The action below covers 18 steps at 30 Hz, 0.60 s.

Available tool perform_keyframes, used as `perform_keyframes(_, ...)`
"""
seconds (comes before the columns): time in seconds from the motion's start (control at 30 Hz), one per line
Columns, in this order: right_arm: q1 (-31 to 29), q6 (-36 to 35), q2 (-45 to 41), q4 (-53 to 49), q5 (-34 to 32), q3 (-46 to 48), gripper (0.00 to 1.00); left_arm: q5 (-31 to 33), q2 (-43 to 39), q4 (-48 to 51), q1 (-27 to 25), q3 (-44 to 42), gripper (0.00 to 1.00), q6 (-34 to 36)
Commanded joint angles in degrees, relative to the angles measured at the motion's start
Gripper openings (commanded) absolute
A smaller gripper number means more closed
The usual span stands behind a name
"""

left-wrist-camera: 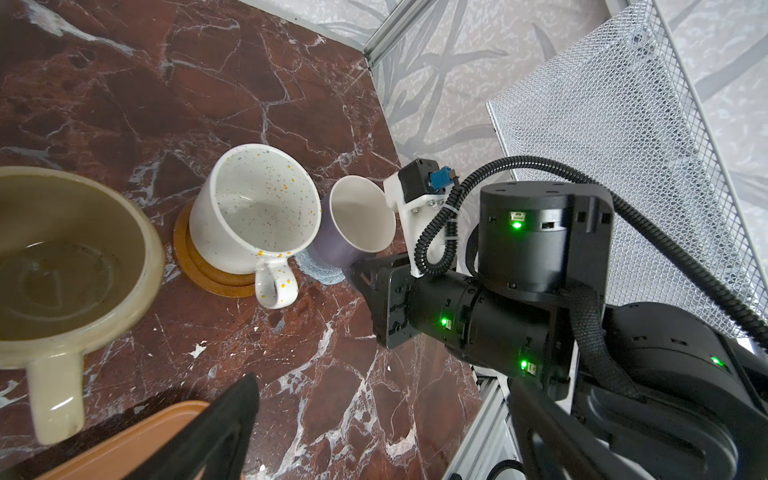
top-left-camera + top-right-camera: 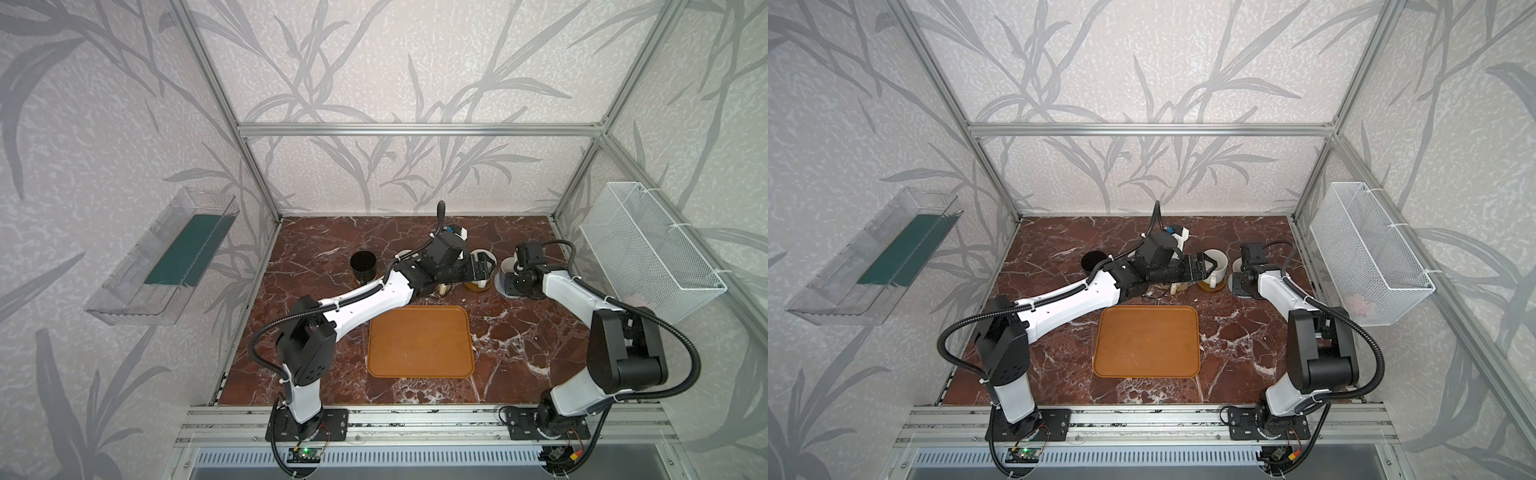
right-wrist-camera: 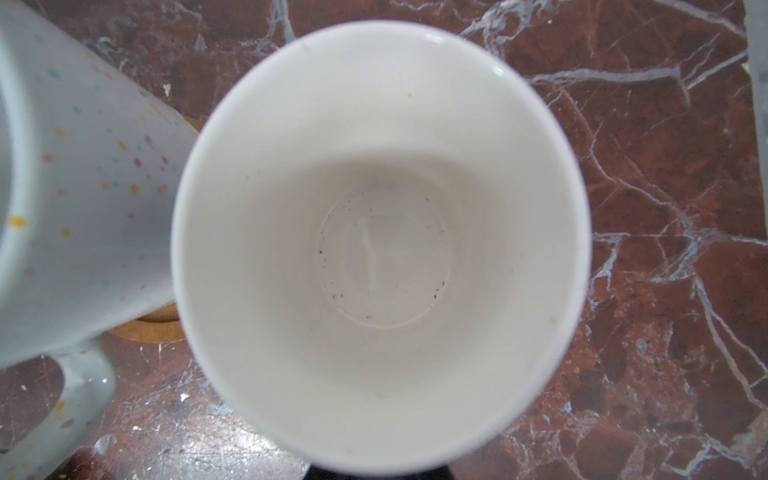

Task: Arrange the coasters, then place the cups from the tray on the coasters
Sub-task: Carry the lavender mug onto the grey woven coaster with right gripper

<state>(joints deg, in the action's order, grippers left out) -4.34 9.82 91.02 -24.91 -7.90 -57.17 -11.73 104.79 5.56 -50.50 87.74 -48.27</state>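
Observation:
The orange-brown tray (image 2: 419,343) lies bare at the front. In the back row, a black cup (image 2: 363,266) stands at the left. A cream cup (image 1: 62,270) sits under my left arm. The white speckled cup (image 1: 253,216) stands on a round brown coaster (image 1: 216,278). The lavender cup (image 1: 353,224), white inside (image 3: 382,241), stands on the grey-blue woven coaster (image 1: 322,272). My right gripper (image 1: 365,270) is shut at this cup's near side, its fingers hidden under the rim. My left gripper (image 1: 382,432) hangs open over bare marble, beside the white cup (image 2: 1217,266).
A white wire basket (image 2: 648,249) hangs on the right wall close to my right arm. A clear plastic bin (image 2: 162,257) is fixed to the left wall. The cups stand close together, and my left arm (image 2: 374,297) crosses over the middle of the row.

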Motion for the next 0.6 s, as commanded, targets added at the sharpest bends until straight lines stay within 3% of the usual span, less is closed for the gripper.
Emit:
perform_keyframes(0.0,0.2,0.6,-1.7,1.5,-1.0,1.5,0.11,-0.4,0.8,-1.8,0.1,-1.1,0.96,-0.8)
perform_keyframes(0.07,0.2,0.6,-1.1,0.9,-0.9,1.9,0.21,-0.3,0.8,-2.0,0.1,-1.4,0.96,-1.1)
perform_keyframes(0.47,0.2,2.0,0.3,-1.0,-3.7,1.3,0.36,-0.5,0.6,-3.3,0.1,-2.6,0.96,-1.7)
perform_keyframes(0.57,0.2,3.0,-1.3,-1.1,-2.6,1.8,0.43,0.4,-0.1,-2.9,0.1,-3.2,0.96,-1.2)
